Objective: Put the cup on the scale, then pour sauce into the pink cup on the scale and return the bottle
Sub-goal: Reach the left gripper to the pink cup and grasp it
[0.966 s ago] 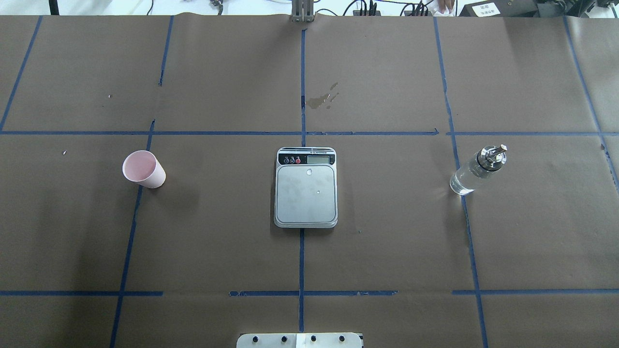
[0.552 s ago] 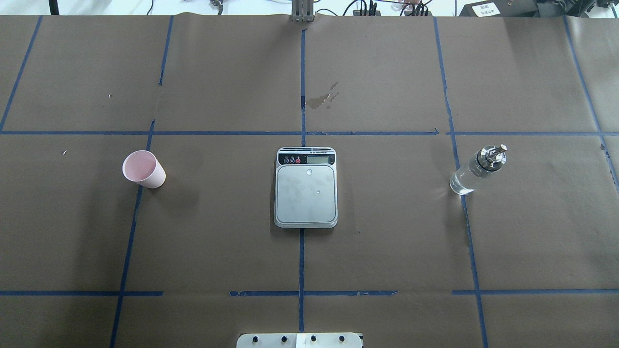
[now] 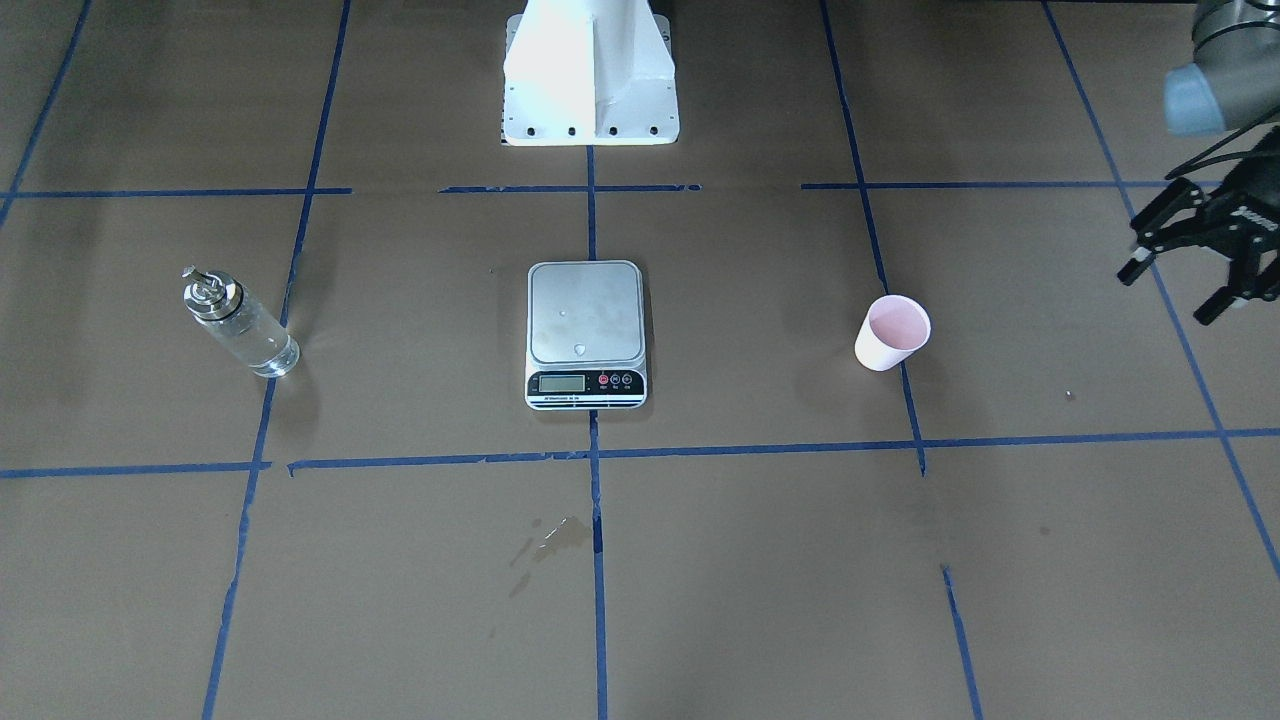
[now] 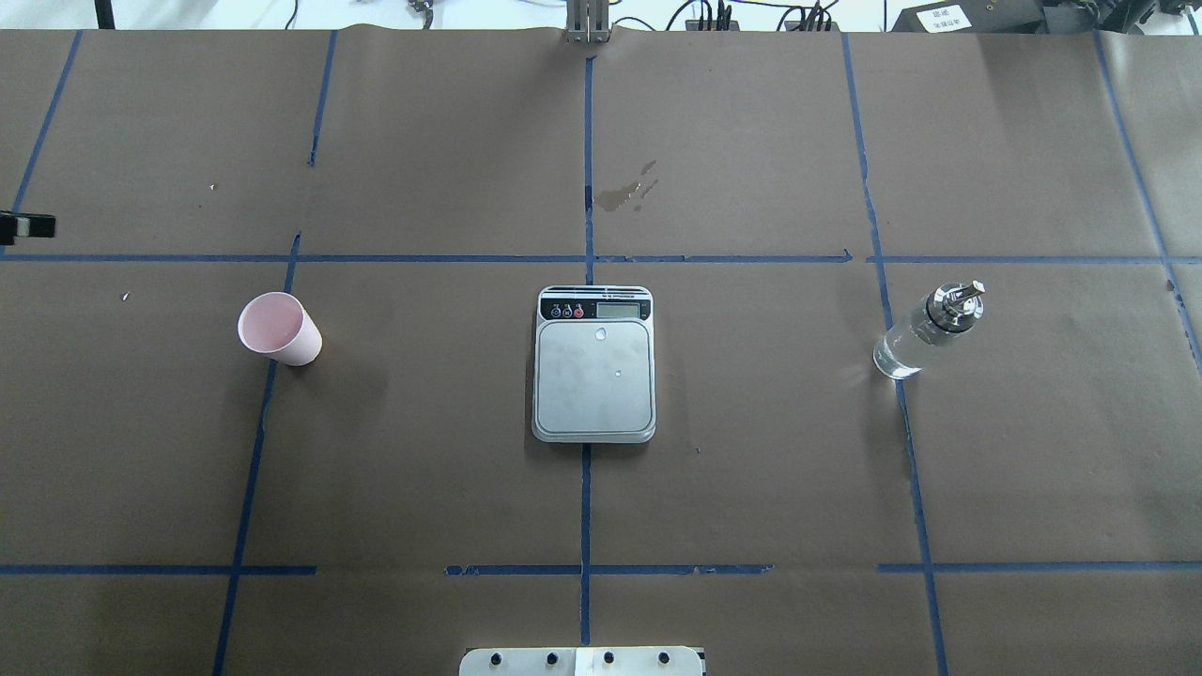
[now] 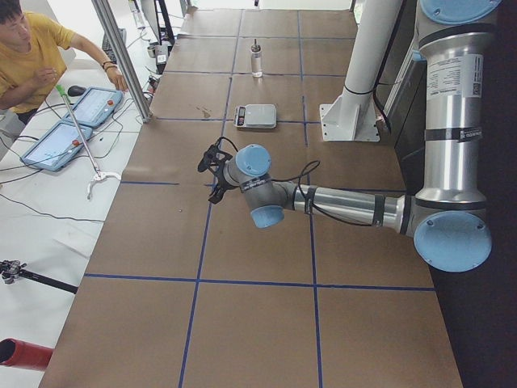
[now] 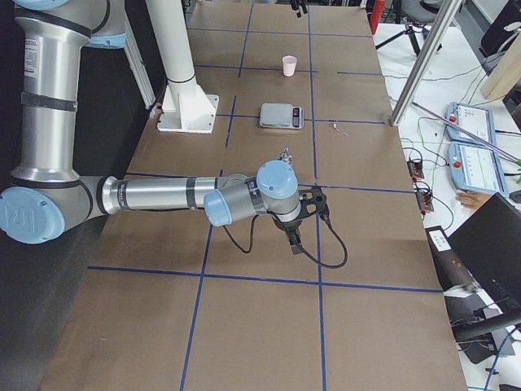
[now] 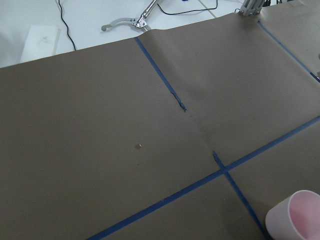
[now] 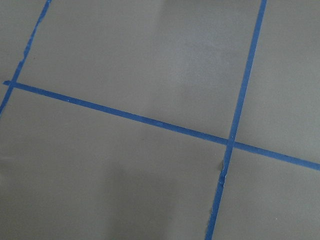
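Note:
The pink cup (image 4: 280, 329) stands upright on the brown paper at the table's left, also in the front view (image 3: 893, 335) and at the lower right of the left wrist view (image 7: 296, 217). The scale (image 4: 593, 376) lies at the centre, platform bare except for small drops. The clear bottle (image 4: 925, 330) with its metal cap stands at the right, holding clear sauce. My left gripper (image 3: 1167, 293) is open and empty, well to the outer side of the cup. My right gripper (image 6: 308, 218) shows only in the right side view; it is open.
A wet stain (image 4: 627, 191) marks the paper beyond the scale. The white robot base (image 3: 590, 70) stands on the near side of the scale. An operator (image 5: 24, 48) and tablets (image 5: 77, 121) are beyond the table's far edge, beside a metal post (image 5: 121, 56).
A fingertip of my left gripper has come into the overhead view at its left edge. Cup, scale and bottle have not moved.

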`<state>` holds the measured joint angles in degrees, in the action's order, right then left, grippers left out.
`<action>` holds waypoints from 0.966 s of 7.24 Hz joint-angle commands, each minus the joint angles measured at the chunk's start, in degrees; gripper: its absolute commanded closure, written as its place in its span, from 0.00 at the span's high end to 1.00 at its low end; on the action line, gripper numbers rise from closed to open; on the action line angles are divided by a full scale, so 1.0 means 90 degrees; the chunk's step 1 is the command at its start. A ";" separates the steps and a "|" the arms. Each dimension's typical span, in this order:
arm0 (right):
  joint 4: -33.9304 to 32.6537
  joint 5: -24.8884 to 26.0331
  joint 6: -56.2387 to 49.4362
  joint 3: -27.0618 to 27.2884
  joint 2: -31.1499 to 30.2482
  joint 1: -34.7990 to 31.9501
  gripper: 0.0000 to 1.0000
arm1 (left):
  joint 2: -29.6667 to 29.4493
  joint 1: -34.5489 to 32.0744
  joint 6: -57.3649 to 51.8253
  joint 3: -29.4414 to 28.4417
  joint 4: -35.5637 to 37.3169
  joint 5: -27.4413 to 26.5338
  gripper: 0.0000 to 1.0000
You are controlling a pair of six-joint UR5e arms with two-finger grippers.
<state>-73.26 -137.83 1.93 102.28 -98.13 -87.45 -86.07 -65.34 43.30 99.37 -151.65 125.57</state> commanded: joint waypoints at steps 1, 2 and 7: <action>0.0005 -0.0008 0.0010 -0.0007 -0.0014 0.0000 1.00 | 0.0012 0.1425 0.1309 0.0820 0.0856 -0.1232 1.00; 0.0005 -0.0008 0.0010 0.0002 -0.0024 0.0000 1.00 | -0.0133 0.1884 0.1515 0.1192 0.1888 -0.1827 1.00; 0.0005 -0.0008 0.0020 -0.0017 -0.0034 0.0000 1.00 | -0.0827 0.2152 0.1897 0.0434 0.2416 -0.2360 0.66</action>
<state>-73.21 -137.92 2.11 102.19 -98.43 -87.45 -93.01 -46.41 60.27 104.00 -130.00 104.95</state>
